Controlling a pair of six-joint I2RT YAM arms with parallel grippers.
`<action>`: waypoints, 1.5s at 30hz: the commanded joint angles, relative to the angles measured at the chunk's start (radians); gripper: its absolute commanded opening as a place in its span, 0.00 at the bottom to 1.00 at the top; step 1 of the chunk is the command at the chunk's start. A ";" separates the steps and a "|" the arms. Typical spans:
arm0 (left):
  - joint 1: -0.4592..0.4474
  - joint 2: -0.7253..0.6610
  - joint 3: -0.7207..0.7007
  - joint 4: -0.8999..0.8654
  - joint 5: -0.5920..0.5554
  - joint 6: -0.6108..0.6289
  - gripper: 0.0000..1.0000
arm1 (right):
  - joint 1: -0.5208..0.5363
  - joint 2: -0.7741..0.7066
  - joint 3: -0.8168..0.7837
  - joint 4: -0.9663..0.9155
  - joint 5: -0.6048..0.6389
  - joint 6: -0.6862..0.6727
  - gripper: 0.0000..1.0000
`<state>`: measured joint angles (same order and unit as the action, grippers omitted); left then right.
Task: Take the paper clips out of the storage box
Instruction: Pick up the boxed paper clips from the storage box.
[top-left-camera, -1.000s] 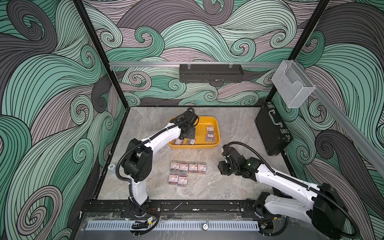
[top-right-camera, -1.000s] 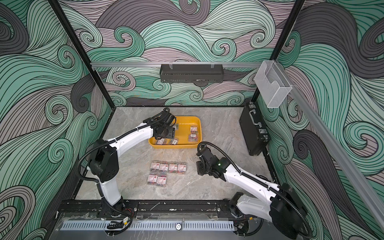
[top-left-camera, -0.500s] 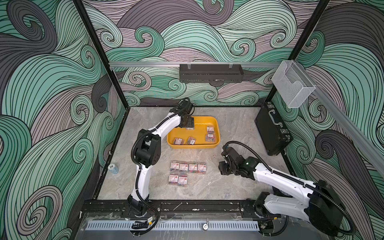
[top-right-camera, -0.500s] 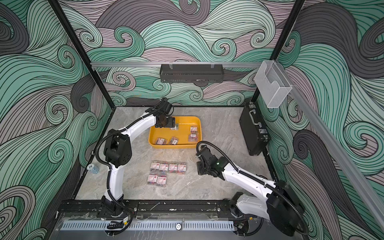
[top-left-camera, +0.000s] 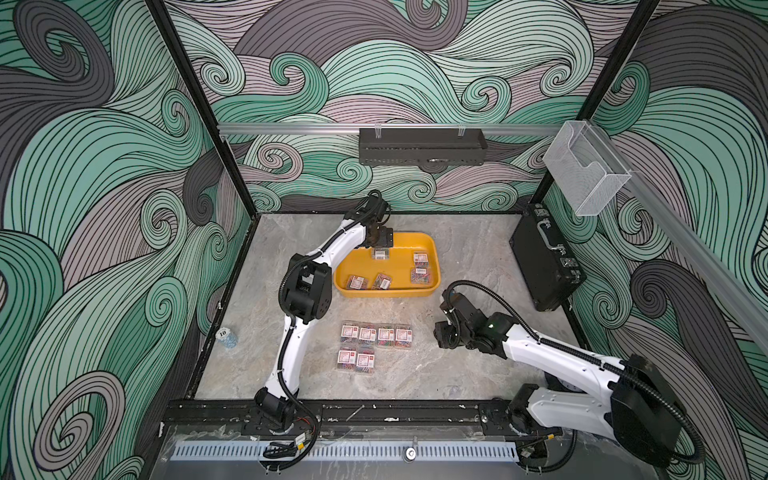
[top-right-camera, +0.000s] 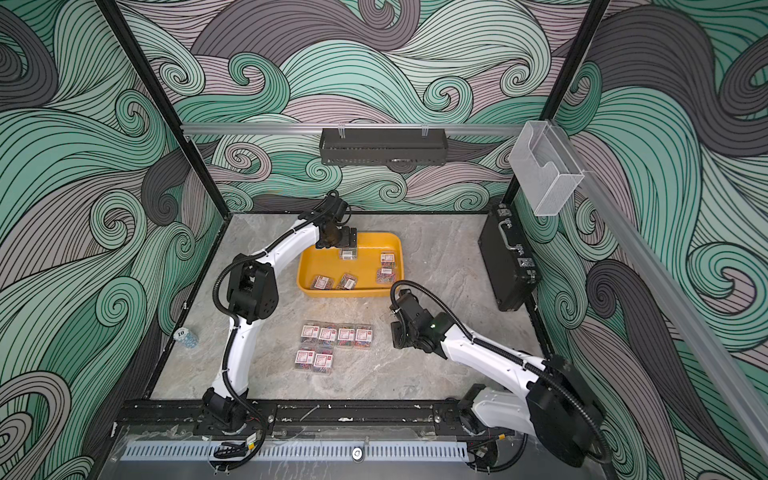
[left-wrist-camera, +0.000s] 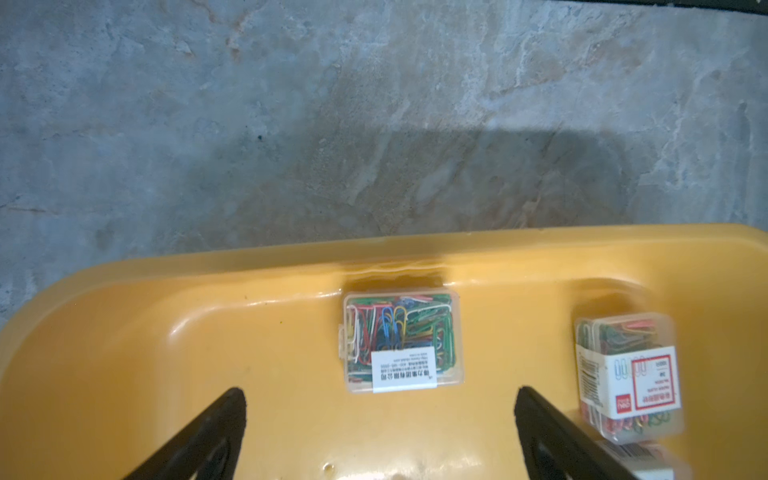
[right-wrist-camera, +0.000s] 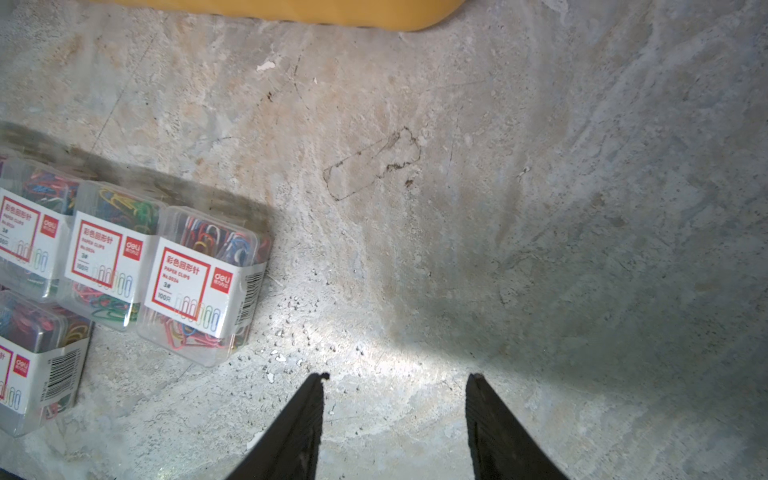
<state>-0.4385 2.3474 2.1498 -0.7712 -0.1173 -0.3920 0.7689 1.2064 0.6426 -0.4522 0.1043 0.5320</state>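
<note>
Currently: paper clips (right-wrist-camera: 191, 286) labelled "deli PAPER CLIPS 3#" on surface (right-wrist-camera: 498, 208), in storage box (left-wrist-camera: 166, 332); left end effector (left-wrist-camera: 380, 390), right end effector (right-wrist-camera: 397, 376) spread, empty.

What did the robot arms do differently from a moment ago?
The left arm reached toward the back rim of the yellow tray, and its jaws spread wider near a clip box. I see nothing grabbed or dropped. The right arm, the six boxes on the table and the tray stayed put.
</note>
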 joint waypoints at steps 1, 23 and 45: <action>0.007 0.039 0.052 -0.042 0.022 0.003 0.99 | -0.005 0.005 -0.004 0.007 -0.003 0.008 0.56; -0.008 0.174 0.097 -0.019 0.017 -0.031 0.86 | -0.004 0.045 0.012 0.010 -0.019 0.005 0.53; -0.011 0.108 0.104 -0.085 0.081 -0.045 0.60 | -0.026 -0.013 0.092 0.001 0.023 -0.059 0.55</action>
<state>-0.4473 2.5290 2.2593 -0.7952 -0.0696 -0.4225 0.7589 1.2137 0.6834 -0.4561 0.1024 0.5106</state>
